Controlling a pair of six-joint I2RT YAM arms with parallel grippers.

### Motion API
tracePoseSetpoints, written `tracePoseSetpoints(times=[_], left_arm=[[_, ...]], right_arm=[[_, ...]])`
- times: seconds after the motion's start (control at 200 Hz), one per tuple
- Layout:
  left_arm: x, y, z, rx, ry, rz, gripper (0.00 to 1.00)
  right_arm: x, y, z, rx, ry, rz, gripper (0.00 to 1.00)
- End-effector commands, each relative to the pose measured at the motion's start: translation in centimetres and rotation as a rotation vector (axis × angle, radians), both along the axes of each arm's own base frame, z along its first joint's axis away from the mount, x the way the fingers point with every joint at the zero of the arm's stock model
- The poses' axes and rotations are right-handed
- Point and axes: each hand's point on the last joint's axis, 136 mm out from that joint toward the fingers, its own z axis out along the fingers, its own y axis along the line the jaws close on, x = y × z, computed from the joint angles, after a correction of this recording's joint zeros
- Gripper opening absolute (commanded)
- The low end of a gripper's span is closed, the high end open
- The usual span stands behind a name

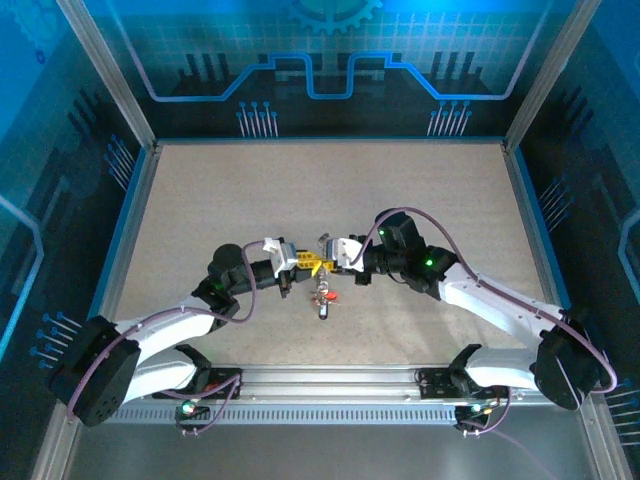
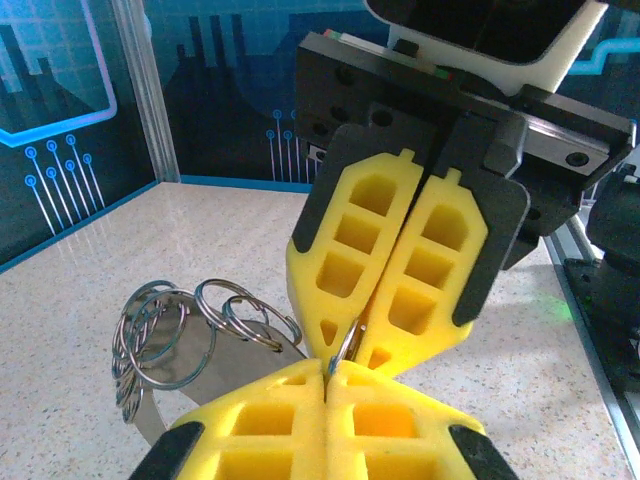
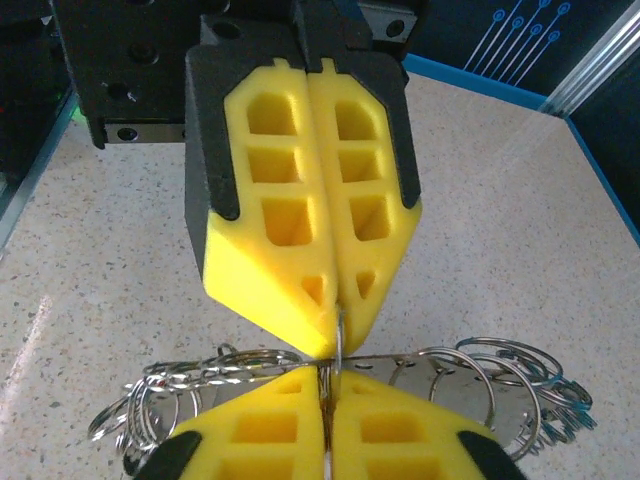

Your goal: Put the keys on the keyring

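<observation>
Step in hand: we judge this to be the threading stage. Both arms meet over the middle of the desk (image 1: 200,200), and both grip the same piece of wire.
Left pincer: the left pincer (image 2: 327,388) is clenched. Its yellow pads are pressed together on the thin wire of the keyring (image 2: 344,350).
Right pincer: the right pincer (image 3: 325,395) is clenched too. It grasps the same keyring wire, tip to tip with the left one and almost touching it.
Where the keyring is: it is lifted off the desk and pinched between the two sets of tips, at the centre of the scene.
Where the keys are: the keys (image 1: 323,297) hang in a bunch just near of the pincers, with a red head showing. We cannot tell how many are already on the hoop.
Other hardware: a cluster of small rings (image 2: 165,330) and a flat metal strip (image 2: 240,362) crowd around the grip. They lie left of the tips in the left wrist view and on both sides in the right wrist view.
Which way it points: we see the hoop edge-on, as a thin line running from one pincer's tips to the other's, so left to right in the scene.
Long axis: a round hoop has none. The hanging bunch runs from the pincers toward the near side, and probably downward.
What the next move calls for: one pincer should hold the wire steady while the other lets go and takes a single key. The key's hole then has to meet the wire's open end, which needs fine alignment, and the small rings could snag.
</observation>
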Motion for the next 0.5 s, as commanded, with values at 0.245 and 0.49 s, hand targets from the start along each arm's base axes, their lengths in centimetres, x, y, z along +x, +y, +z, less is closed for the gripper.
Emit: tracePoseSetpoints(times=[0.245, 0.49], left_arm=[[0.4, 0.4, -0.8, 0.117, -0.003, 0.04, 0.23], [0.8, 0.5, -0.5, 0.121, -0.025, 0.057, 0.25]], right_arm=[[0.9, -0.9, 0.2, -0.147, -0.027, -0.023, 0.0], [0.8, -1.0, 0.2, -0.207, -0.013, -0.011, 0.0]])
